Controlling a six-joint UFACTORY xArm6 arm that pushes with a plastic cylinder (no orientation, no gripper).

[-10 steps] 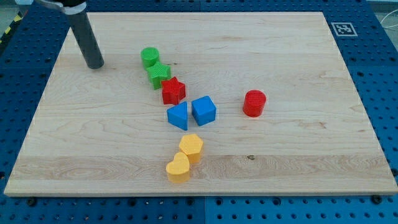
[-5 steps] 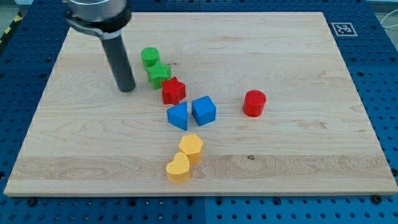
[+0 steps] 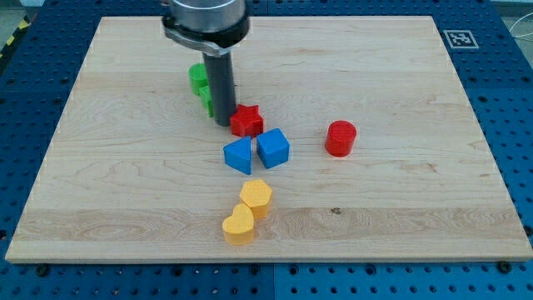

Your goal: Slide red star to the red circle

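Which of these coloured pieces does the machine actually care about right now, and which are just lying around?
In the job:
red star
red circle
my tip, touching the star's left side

Lying about:
two green blocks, partly behind the rod
blue triangular block
blue cube
two yellow blocks

My tip (image 3: 223,122) rests on the board, the dark rod standing nearly upright above it.

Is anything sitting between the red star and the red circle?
Yes, partly. In the camera view, the blue cube's upper part and bare wooden board lie between the red star block and the red circle block.
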